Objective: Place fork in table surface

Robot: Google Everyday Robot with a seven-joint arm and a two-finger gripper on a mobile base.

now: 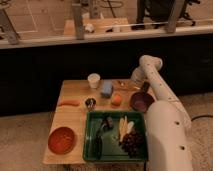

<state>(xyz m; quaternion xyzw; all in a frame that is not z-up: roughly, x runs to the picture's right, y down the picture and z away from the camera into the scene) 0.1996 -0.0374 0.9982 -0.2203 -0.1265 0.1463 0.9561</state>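
The light-brown wooden table surface (75, 117) fills the middle of the camera view. My white arm rises from the lower right, bends at an elbow near the table's far right corner and comes down to the gripper (132, 83), low over the far right part of the tabletop. A thin shiny silvery piece, seemingly the fork (123, 84), lies at the gripper's tip just above or on the wood. I cannot tell whether the gripper holds it.
A white cup (93, 80), a blue block (106, 89), an orange item (116, 99) and a dark maroon bowl (141, 101) stand near the gripper. A green tray (89, 131) holds a black-handled tool (98, 141), yellow pieces and grapes. A red bowl (61, 140) sits front left.
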